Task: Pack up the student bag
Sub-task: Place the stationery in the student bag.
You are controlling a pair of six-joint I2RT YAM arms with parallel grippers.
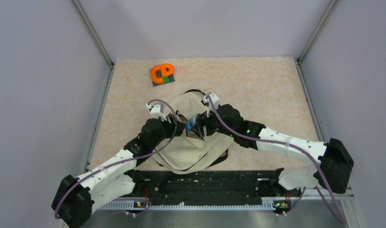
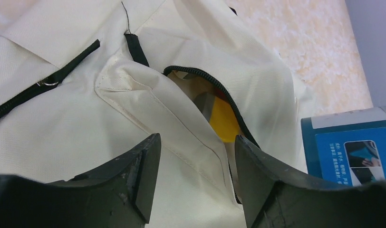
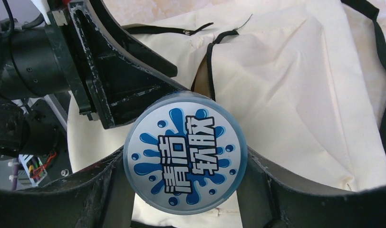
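- Flat at mid-desk, toward the near edge: beige student bag (image 1: 191, 153), zip opening (image 2: 215, 90) parted, yellow item (image 2: 224, 124) inside.
- Over that opening: left gripper (image 2: 197, 142), fingers apart, flap fabric between.
- Just beside: right gripper (image 3: 185, 164), clamped on a blue round tub (image 3: 185, 142).
- By the far edge, left of middle: orange object (image 1: 161, 72), well apart from the bag.

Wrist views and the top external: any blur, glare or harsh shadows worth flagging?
Left wrist: the black claw fingers up close look slightly soft, the beige fabric backpack sharp. Right wrist: the label on the round blue-and-silver tub reads crisply, without glare. Top external: even light, only faint shadows.
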